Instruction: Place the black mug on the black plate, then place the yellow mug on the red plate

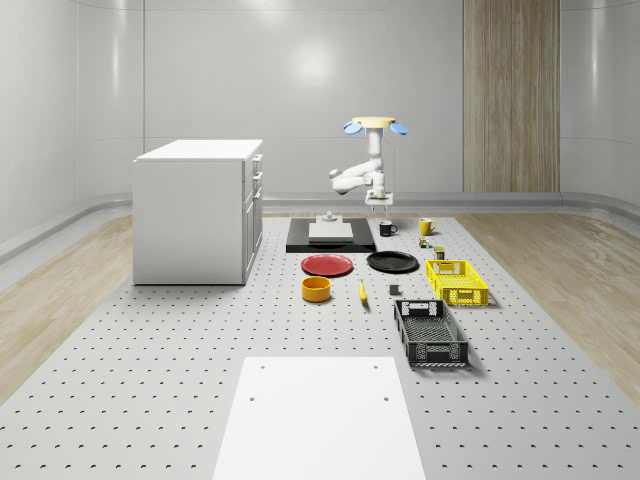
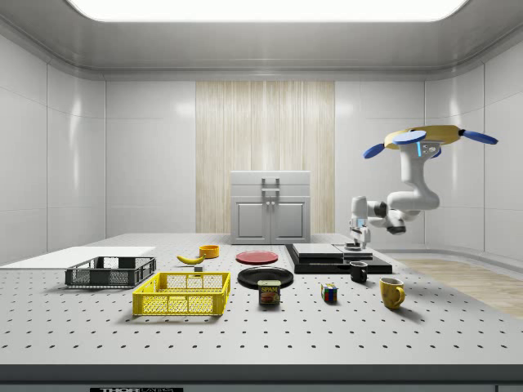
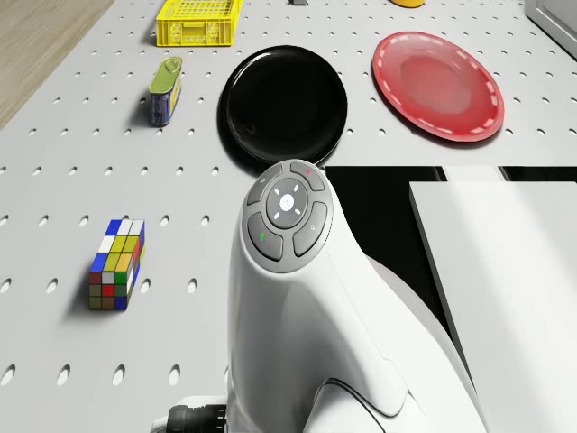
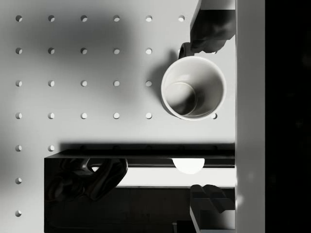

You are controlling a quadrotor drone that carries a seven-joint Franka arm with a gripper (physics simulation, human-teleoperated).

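The black mug stands upright on the perforated table beside a black slab. From above it shows a white inside. The drone hovers over this far end of the table with its arm bent down. My gripper hangs open a little above the mug, one finger on each side of it. The yellow mug stands close by. The black plate and the red plate lie side by side, both bare.
The black slab carries a white block. A can and a Rubik's cube lie near the mugs. A yellow basket, a black basket, an orange bowl, a banana and a white cabinet stand around.
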